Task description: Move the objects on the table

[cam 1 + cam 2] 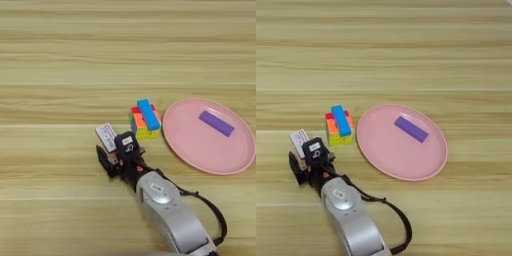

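Pincer (116,156) black two-finger, straddling flat white red-edged box (105,136) on wooden desk (60,75), grip state unclear; likely pickup step, next lift toward pink round plate (200,150).

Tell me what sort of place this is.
Probably a robot manipulation test bench rather than a home. A bare wooden table holds only practice props: a pink plate with a purple block on it, and a multicoloured cube with a blue bar on top.

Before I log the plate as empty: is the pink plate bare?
No, the purple block lies flat on the pink plate.
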Motion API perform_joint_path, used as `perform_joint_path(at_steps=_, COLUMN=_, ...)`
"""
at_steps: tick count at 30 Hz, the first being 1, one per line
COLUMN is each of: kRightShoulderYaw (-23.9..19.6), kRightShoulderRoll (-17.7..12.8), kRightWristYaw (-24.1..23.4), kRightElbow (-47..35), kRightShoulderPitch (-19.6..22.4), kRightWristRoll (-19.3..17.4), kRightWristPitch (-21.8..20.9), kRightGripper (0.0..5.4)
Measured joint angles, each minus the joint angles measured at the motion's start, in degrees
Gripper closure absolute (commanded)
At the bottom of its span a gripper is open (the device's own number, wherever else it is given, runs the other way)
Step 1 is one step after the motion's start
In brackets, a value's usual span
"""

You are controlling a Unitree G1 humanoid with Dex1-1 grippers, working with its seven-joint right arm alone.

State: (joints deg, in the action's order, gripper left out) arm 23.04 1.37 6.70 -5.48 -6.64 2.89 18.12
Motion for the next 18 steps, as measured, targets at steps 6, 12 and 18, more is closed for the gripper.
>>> perform_joint_path(at_steps=6, kRightShoulderYaw=0.2, kRightShoulderRoll=-0.1, kRightWristYaw=0.1, kRightElbow=-1.0, kRightShoulderPitch=-0.6, kRightWristRoll=0.0, kRightWristPitch=0.2, kRightGripper=0.94)
perform_joint_path(at_steps=12, kRightShoulderYaw=1.1, kRightShoulderRoll=-0.7, kRightWristYaw=0.5, kRightElbow=-1.7, kRightShoulderPitch=-1.1, kRightWristRoll=0.3, kRightWristPitch=0.1, kRightGripper=0.10)
perform_joint_path(at_steps=18, kRightShoulderYaw=1.7, kRightShoulderRoll=-0.9, kRightWristYaw=1.2, kRightElbow=-2.8, kRightShoulderPitch=-1.2, kRightWristRoll=0.4, kRightWristPitch=0.1, kRightGripper=0.03)
